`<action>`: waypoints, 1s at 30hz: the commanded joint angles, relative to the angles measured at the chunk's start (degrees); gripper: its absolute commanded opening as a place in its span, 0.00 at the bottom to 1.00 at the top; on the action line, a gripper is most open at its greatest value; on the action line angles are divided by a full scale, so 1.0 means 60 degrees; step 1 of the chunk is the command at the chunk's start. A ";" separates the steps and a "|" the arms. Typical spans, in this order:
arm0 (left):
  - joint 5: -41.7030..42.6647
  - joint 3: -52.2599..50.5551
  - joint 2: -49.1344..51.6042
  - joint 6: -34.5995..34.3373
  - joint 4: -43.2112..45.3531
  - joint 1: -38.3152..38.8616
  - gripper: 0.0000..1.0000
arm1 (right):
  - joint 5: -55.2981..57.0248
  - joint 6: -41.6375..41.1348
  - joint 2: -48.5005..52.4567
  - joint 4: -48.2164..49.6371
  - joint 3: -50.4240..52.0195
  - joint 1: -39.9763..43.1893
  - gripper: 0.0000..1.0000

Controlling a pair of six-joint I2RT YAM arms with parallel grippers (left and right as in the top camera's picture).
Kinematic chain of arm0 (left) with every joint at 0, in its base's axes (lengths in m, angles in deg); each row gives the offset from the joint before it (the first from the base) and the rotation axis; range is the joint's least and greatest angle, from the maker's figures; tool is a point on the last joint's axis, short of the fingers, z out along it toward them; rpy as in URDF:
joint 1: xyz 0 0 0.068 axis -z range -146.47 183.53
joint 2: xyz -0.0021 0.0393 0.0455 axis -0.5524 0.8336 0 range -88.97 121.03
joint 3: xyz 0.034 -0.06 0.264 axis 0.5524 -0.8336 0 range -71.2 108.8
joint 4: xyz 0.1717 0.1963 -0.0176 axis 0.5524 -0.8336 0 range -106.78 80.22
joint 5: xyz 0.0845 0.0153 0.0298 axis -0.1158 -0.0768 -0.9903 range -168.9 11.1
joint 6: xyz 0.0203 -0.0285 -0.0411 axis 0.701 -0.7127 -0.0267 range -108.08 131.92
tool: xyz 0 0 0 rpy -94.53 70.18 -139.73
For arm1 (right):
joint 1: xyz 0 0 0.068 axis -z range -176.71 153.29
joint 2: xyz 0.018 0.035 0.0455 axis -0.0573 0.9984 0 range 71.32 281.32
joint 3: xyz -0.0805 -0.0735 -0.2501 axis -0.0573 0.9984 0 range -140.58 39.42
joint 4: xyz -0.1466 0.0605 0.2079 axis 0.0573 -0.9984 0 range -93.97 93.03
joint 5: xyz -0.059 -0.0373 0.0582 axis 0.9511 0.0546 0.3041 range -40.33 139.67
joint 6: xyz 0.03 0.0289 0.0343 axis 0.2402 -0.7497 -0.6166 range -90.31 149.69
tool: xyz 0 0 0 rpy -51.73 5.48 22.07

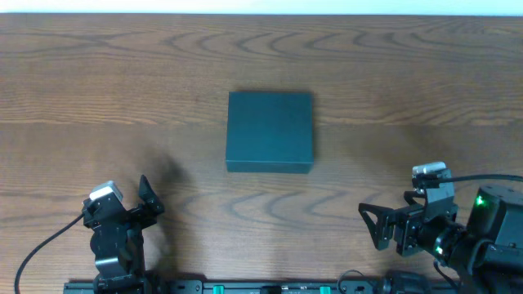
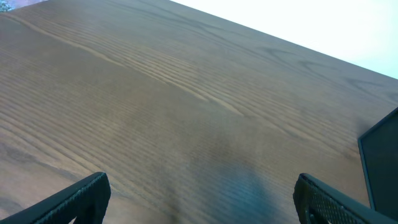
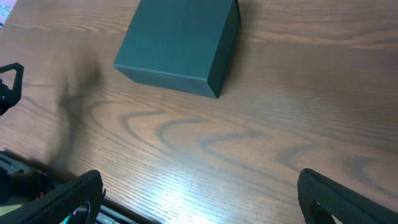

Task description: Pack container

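Observation:
The container (image 1: 270, 131) is a dark teal, roughly square box lying flat with its lid down at the middle of the wooden table (image 1: 98, 82). The right wrist view shows the container (image 3: 177, 43) cut off at the top. In the left wrist view only a corner of the container (image 2: 382, 162) shows at the right edge. My left gripper (image 1: 149, 200) sits at the near left, open, with nothing between its jaws (image 2: 202, 186). At the near right my right gripper (image 1: 372, 224) is open and empty too (image 3: 199, 180). Both are well short of the box.
Bare wood grain surrounds the box on all sides. A black rail (image 1: 261, 287) with green parts runs along the table's near edge. A cable (image 1: 41, 245) trails from the left arm. The table's far edge (image 1: 261, 15) meets a white background.

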 commanded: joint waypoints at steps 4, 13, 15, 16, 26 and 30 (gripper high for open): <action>0.0004 -0.0215 -0.0087 -0.0066 0.0029 -0.0058 0.95 | -0.0040 -0.0142 -0.0015 -0.0004 -0.0004 -0.0066 0.99; 0.0004 -0.0215 -0.0087 -0.0066 0.0029 -0.0058 0.95 | -0.0040 -0.0142 -0.0018 -0.0004 -0.0004 -0.0066 0.99; 0.0004 -0.0215 -0.0087 -0.0066 0.0029 -0.0026 0.95 | -0.0040 -0.0142 -0.0018 -0.0004 -0.0004 -0.0066 0.99; 0.0004 -0.0215 -0.0087 -0.0066 0.0029 -0.0029 0.95 | -0.0040 -0.0142 -0.0018 -0.0004 -0.0004 -0.0066 0.99; 0.0004 -0.0215 -0.0087 -0.0066 0.0029 -0.0029 0.95 | -0.0033 -0.0142 -0.0018 0.0004 -0.0004 -0.0080 0.99; 0.0004 -0.0215 -0.0087 -0.0066 0.0029 -0.0029 0.95 | 0.0703 0.0554 -0.0226 0.0055 -0.0004 -0.0765 0.99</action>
